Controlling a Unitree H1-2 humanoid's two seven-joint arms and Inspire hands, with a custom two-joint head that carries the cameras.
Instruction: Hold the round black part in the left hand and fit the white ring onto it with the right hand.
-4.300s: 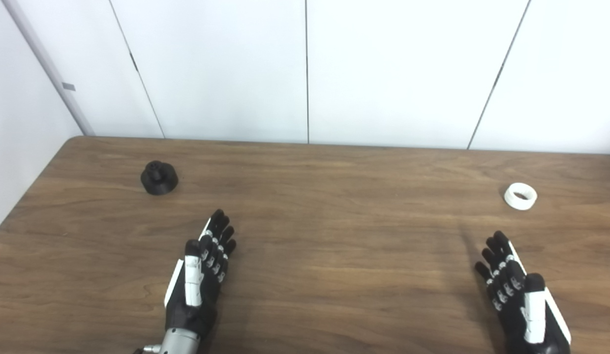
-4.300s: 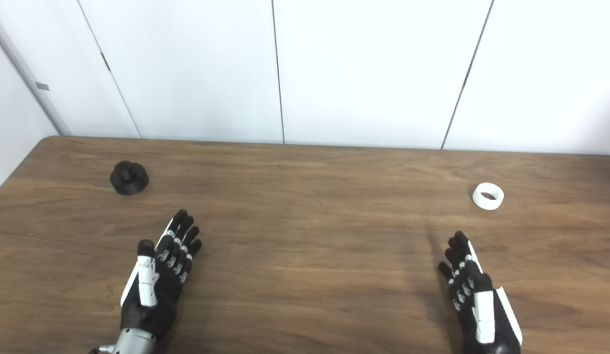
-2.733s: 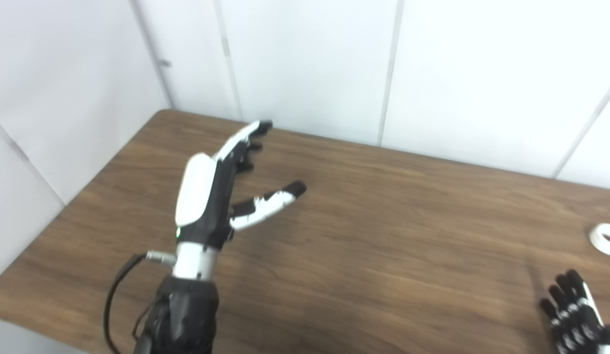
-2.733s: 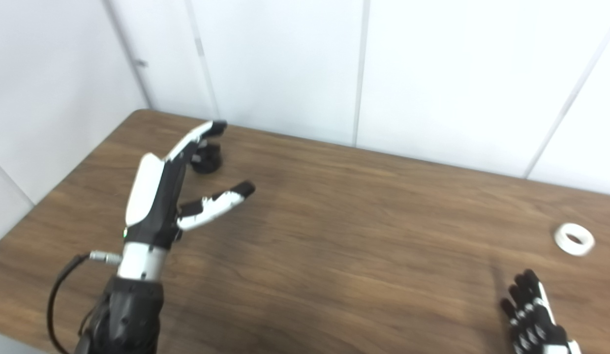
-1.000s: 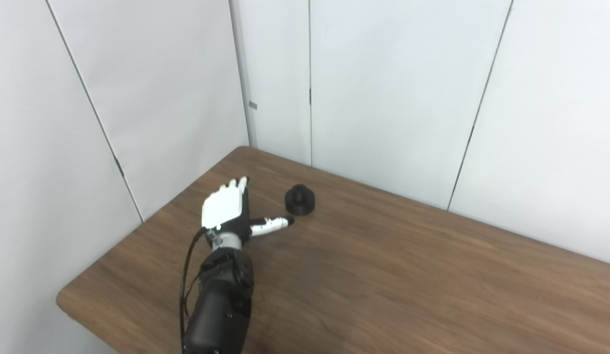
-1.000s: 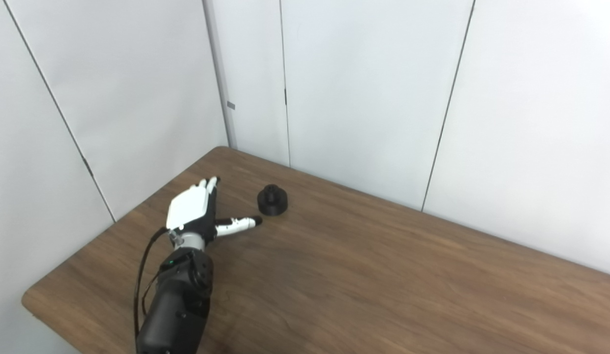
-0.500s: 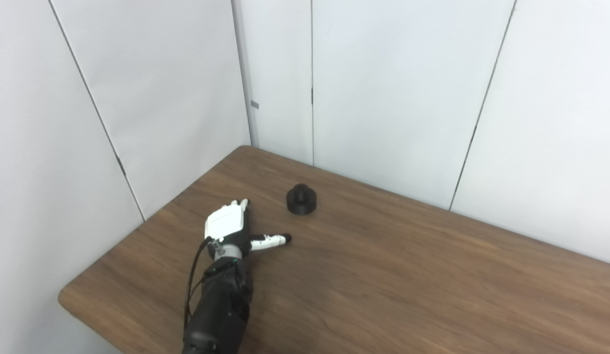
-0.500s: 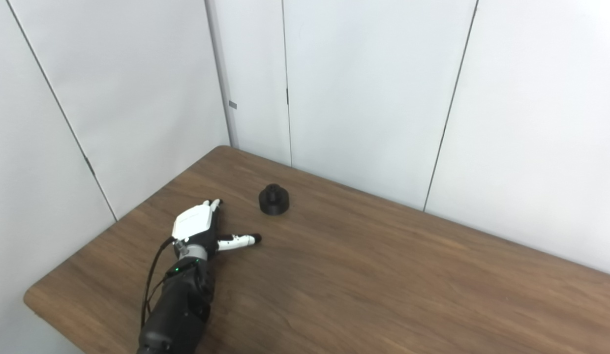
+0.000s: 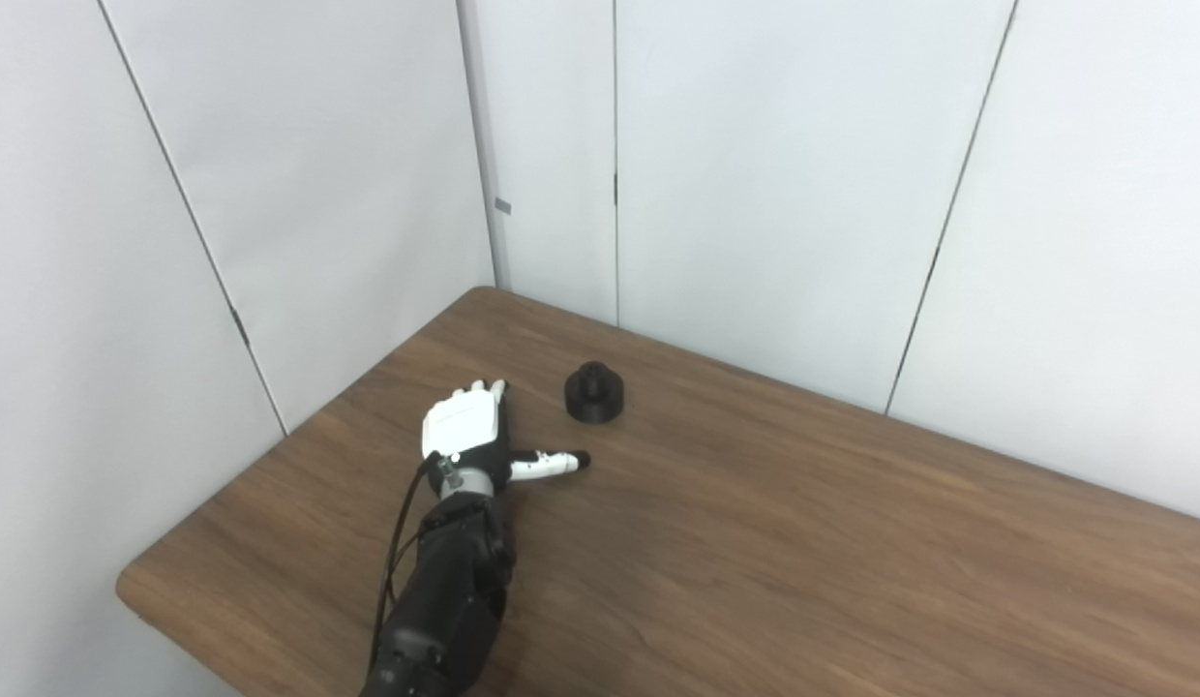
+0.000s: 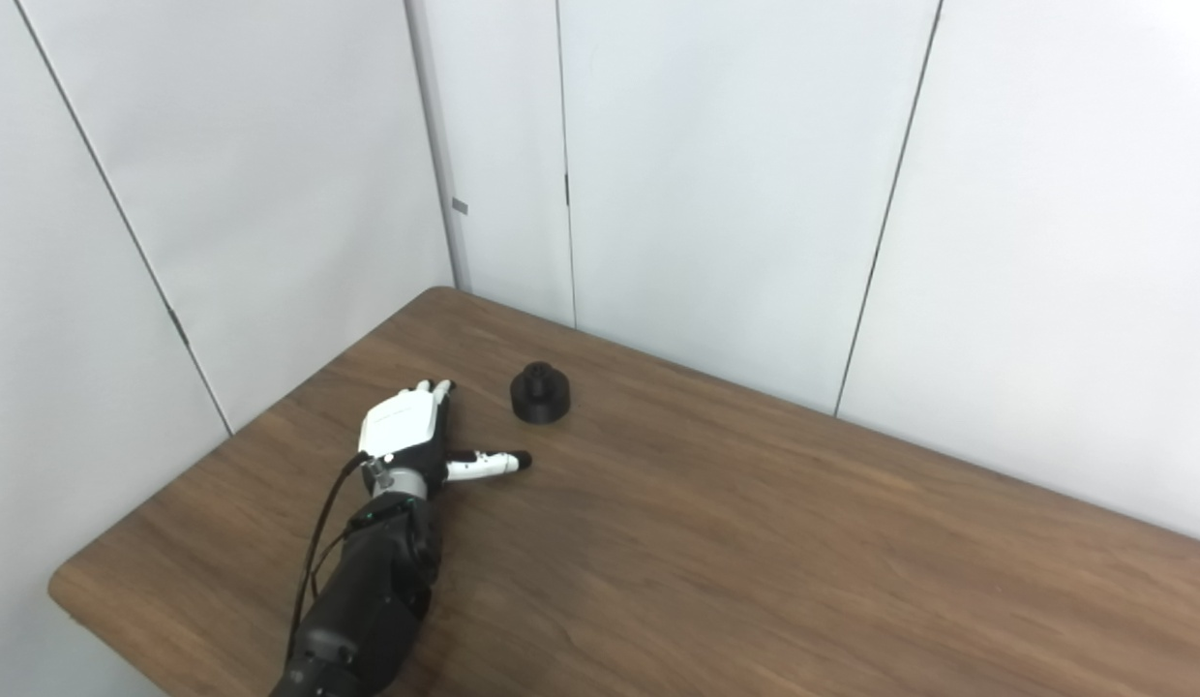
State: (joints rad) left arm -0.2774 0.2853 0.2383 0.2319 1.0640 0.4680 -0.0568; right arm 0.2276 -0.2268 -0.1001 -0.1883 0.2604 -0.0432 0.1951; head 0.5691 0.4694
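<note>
Since the round black part (image 9: 594, 393) is just sitting on the desk (image 9: 803, 542) with nothing gripping it, the task looks like it's barely started. The part rests flat with its little knob pointing up, ahead of the left robot hand (image 9: 467, 433) and off toward its thumb side, near but clearly apart from it. No contact that anyone could make out in either eye view.

The left robot hand is empty, back of the hand facing up, low over the desk. Fingers (image 10: 432, 389) are stretched out forward and the thumb (image 10: 491, 463) is splayed wide to the side, tip pointing roughly in the part's direction. So it's fully spread and holding nothing. Whether the palm is actually resting on the wood or hanging just above it is hard to tell from here.

The right robot hand isn't in either picture, so no clue what it's doing. The white ring isn't visible either.

Beyond that it's just bare wood grain and plain white wall panels (image 9: 774, 174) behind the desk corner.

Judging by this, basically everything is left: grab the black part, lift it, get the ring with the other hand, then fit it on. The reach seems to be the step in hand right now.
</note>
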